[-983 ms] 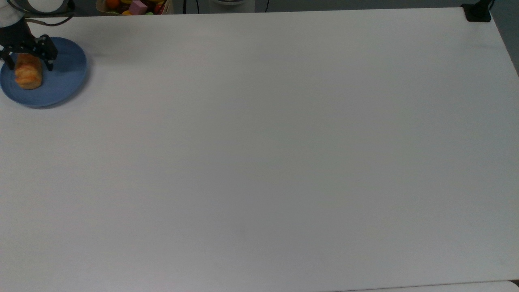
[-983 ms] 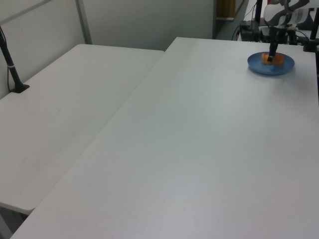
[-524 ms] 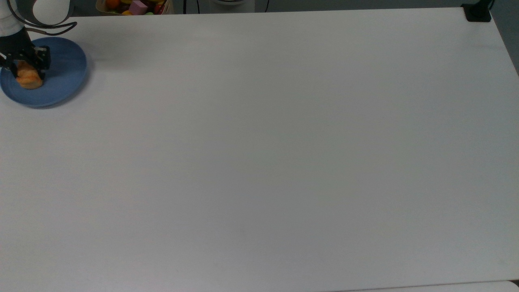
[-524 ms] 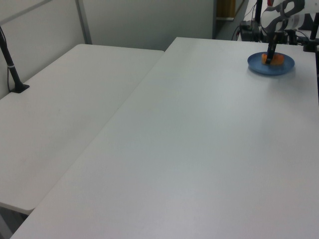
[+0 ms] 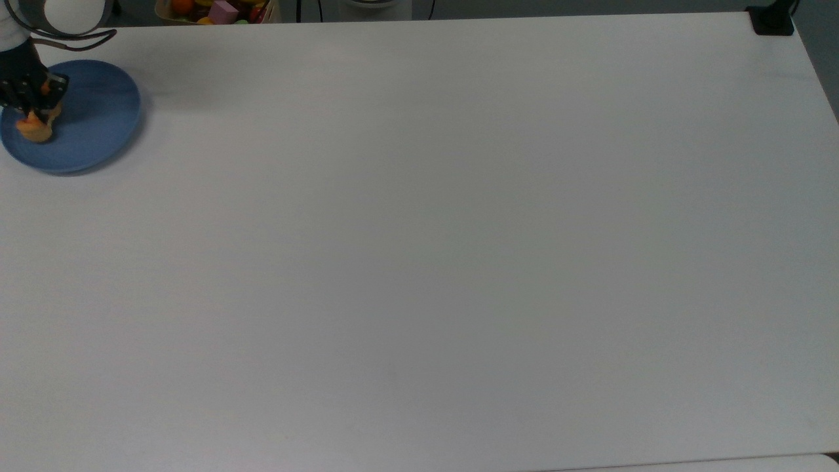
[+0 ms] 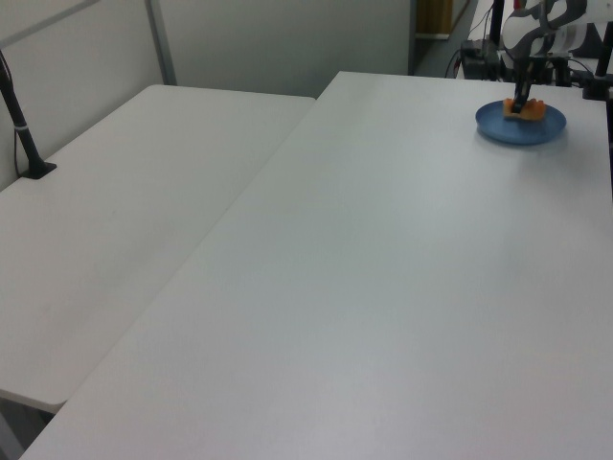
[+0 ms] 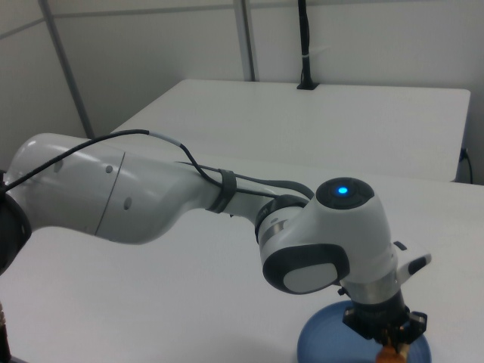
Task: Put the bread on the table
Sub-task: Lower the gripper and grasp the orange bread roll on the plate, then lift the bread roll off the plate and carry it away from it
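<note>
Top view: the blue plate [image 5: 98, 124] sits way out at about 10 o'clock on the big white table [image 5: 419, 262], near the top view's left edge. The gripper [image 5: 29, 108] is down over the plate's 9 o'clock side, its black fingers pinched in tight on the bread [image 5: 34, 128], whose orange end pokes out below them. The bread is over the plate, not on the bare tabletop.

Left view: the plate [image 6: 522, 126] is far off at roughly 1 o'clock, and the gripper [image 6: 524, 103] comes straight down onto the bread [image 6: 525, 110], a small orange lump above the plate's middle.

Right view: the white arm [image 7: 151, 197] sweeps in from 9 o'clock, its wrist showing a blue light [image 7: 342, 190]. The gripper [image 7: 392, 342] hangs at 5 o'clock over the plate [image 7: 318, 340], with a sliver of bread [image 7: 389, 354] between the fingers.
</note>
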